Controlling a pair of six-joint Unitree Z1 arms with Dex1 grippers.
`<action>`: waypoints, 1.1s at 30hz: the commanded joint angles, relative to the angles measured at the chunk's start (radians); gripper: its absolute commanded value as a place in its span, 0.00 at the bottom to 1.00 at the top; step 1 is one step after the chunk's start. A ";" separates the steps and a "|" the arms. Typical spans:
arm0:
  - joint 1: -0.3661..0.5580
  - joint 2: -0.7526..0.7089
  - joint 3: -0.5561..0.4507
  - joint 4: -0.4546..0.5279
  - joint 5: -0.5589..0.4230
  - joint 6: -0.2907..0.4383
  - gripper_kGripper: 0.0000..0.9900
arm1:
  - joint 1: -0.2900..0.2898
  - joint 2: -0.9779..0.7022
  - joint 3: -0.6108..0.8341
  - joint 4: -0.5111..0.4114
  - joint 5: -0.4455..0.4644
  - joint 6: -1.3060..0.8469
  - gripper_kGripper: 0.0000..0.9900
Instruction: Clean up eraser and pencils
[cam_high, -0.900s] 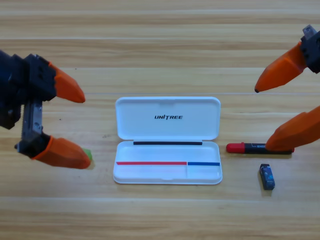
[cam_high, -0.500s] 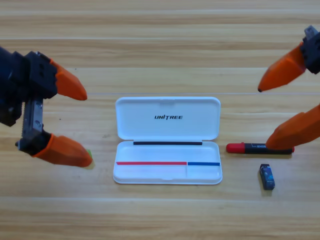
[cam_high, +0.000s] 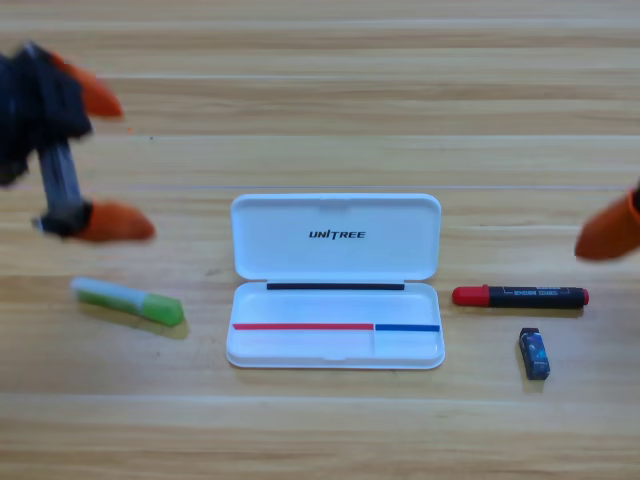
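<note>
Pencils and eraser lie loose on the table

Left pincer hangs jaws apart, above the green pencil — left of the open white case. Black pencil and eraser lie right of it. Right pincer shows only one orange tip at the edge — jaws cannot be told.
</note>
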 joint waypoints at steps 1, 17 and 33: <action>-0.017 0.009 0.003 0.005 0.059 0.055 1.00 | -0.034 0.117 0.107 -0.020 -0.014 0.137 1.00; 0.360 0.213 -0.037 0.126 -0.193 0.773 0.99 | -0.042 0.479 0.049 -0.097 0.038 0.513 0.96; 0.615 0.545 -0.220 0.381 -0.365 1.127 1.00 | -0.040 0.565 0.061 -0.115 0.064 0.577 0.84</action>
